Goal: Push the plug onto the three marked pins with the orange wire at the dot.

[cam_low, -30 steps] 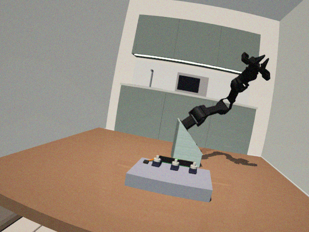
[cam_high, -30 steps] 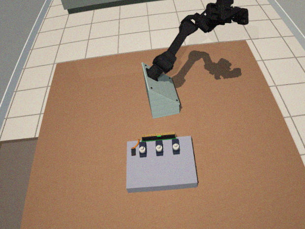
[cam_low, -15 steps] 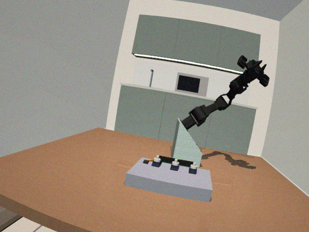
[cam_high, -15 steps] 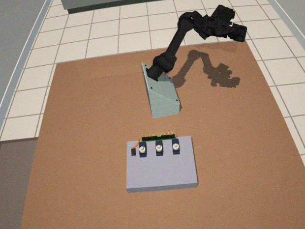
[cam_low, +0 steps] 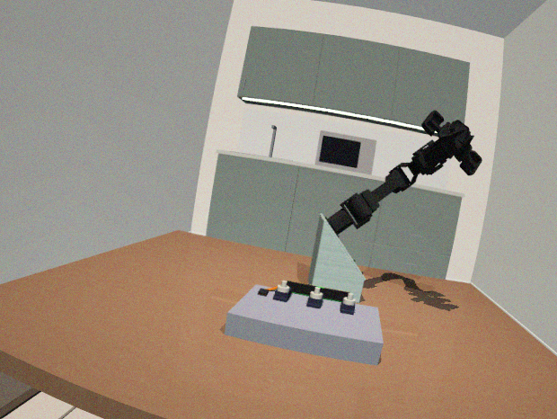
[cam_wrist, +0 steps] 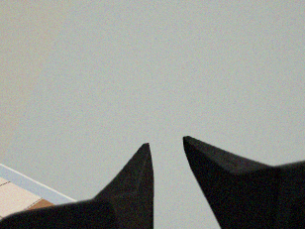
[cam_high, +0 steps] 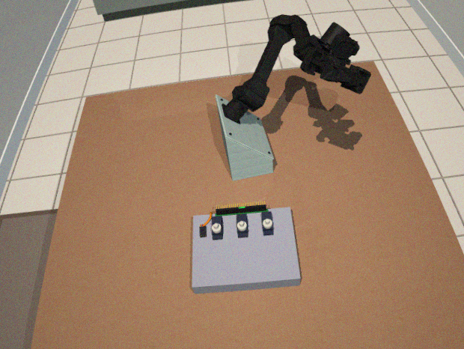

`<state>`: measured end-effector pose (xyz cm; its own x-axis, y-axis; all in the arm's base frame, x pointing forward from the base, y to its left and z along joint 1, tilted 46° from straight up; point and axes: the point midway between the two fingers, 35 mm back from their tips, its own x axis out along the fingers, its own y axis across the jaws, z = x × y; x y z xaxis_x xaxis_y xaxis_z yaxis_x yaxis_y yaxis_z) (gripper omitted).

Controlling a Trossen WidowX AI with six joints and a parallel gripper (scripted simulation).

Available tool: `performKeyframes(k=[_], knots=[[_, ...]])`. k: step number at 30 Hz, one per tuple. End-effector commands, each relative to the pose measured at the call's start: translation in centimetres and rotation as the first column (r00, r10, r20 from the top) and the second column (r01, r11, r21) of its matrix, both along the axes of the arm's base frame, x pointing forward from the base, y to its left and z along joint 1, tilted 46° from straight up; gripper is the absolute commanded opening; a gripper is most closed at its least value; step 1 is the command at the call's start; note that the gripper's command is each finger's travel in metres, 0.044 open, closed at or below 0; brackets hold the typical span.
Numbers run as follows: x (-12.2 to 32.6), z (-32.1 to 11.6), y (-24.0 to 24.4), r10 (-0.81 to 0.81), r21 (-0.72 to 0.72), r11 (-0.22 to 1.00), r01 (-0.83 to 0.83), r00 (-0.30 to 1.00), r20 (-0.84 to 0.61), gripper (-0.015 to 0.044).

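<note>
The small dark plug point(cam_high: 203, 231) point(cam_low: 262, 292) lies on the far left corner of the pale lavender block point(cam_high: 245, 258) point(cam_low: 305, 319). Its orange lead point(cam_high: 207, 220) point(cam_low: 272, 289) curves to the block's far edge. A black header strip point(cam_high: 228, 211) point(cam_low: 304, 289) stands along that edge, with a row of thin gold pins point(cam_high: 255, 204) and a small green mark point(cam_high: 242, 207) near its middle. The plug's holes and the dot are too small to tell. My gripper point(cam_wrist: 166, 146) is partly open and empty, raised high at the upper right of the top and exterior views, far from the plug.
Three dark blue servos with white tops, left point(cam_high: 216, 228), middle point(cam_high: 242, 225) and right point(cam_high: 267, 224), stand just on the block's side of the header. The pale green wedge-shaped arm mount point(cam_high: 249, 155) point(cam_low: 335, 274) stands beyond the pins on the brown table point(cam_high: 142, 180) point(cam_low: 135, 310).
</note>
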<state>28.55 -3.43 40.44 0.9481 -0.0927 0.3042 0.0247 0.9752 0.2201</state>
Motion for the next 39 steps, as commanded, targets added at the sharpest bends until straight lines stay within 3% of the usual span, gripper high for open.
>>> performKeyframes(k=[1,15,20,29,39], knots=[[0.9,-2.0,0.7,0.005,-0.044,0.999,-0.008,0.998,-0.068,0.0115],[3.4,-7.9,3.3,0.024,-0.207,0.975,-0.084,0.960,-0.278,0.0115],[6.1,-10.9,2.8,0.027,-0.225,0.965,-0.133,0.908,-0.419,0.0115],[10.4,-18.1,1.3,0.052,-0.197,0.949,-0.246,0.739,-0.672,0.0115],[12.9,-27.2,-0.7,0.126,-0.058,0.933,-0.355,0.474,-0.872,0.0115]])
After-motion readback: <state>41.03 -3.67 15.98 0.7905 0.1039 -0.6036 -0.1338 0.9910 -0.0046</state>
